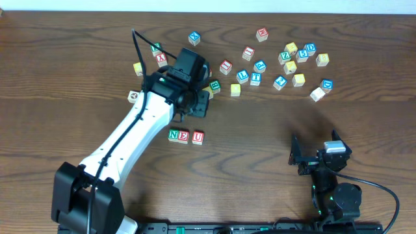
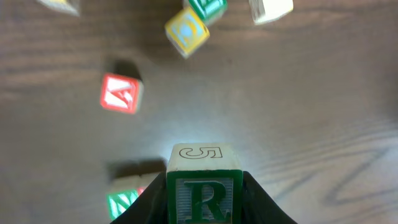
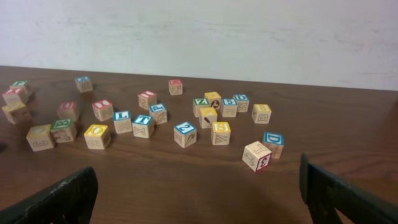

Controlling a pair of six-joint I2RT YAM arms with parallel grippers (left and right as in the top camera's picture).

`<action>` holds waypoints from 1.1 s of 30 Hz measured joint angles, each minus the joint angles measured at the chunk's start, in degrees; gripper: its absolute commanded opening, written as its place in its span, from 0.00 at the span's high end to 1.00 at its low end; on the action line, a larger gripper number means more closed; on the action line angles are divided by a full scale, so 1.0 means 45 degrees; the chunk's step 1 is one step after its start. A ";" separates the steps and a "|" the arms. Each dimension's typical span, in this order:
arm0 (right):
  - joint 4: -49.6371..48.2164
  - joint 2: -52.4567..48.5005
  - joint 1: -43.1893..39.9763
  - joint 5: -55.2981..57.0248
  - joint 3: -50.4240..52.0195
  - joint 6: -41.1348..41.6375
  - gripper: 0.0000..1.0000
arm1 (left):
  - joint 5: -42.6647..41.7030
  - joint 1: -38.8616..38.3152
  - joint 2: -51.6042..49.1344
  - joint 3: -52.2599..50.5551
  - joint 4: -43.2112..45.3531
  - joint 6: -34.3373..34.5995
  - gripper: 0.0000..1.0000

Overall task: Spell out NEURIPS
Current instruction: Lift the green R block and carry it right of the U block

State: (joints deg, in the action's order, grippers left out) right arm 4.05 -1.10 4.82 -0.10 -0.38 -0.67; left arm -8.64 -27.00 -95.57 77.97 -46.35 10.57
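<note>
While the N-E-U row (image 1: 185, 136) already stands, the left tool (image 1: 197, 103) is clamped on the R cube (image 2: 204, 198) and the right tool (image 3: 199, 196) is wide apart, so four letters are not yet placed.

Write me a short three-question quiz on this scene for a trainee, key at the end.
1. True or false: the left gripper is shut on the R block.
2. Pick one: the row of blocks set apart on the table reads A) NEU, B) NEUR, C) NE.
3. Fill in: the right gripper stands ___ with nothing between its fingers.

Key: 1 true; 2 A; 3 open.
</note>
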 measured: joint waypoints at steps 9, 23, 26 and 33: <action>0.0005 0.0000 0.0000 0.0005 0.0000 0.0000 0.01 | 0.0175 -0.2195 0.0000 0.0000 -0.0262 0.0617 0.86; 0.0000 0.0000 0.0000 0.0005 0.0000 0.0000 0.01 | 0.1583 -0.3784 0.0000 -0.2594 0.1739 0.1088 0.86; 0.0000 0.0000 0.0000 0.0005 0.0000 0.0000 0.01 | 0.1627 -0.3784 0.0000 -0.3303 0.2433 0.1200 0.86; 0.0000 0.0000 0.0000 0.0005 0.0000 0.0000 0.01 | 0.1632 -0.3784 0.0000 -0.4221 0.3147 0.1423 0.86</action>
State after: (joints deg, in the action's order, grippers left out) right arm 4.05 -1.10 4.82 -0.08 -0.38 -0.67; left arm -1.30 -44.03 -95.57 58.98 -32.18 16.97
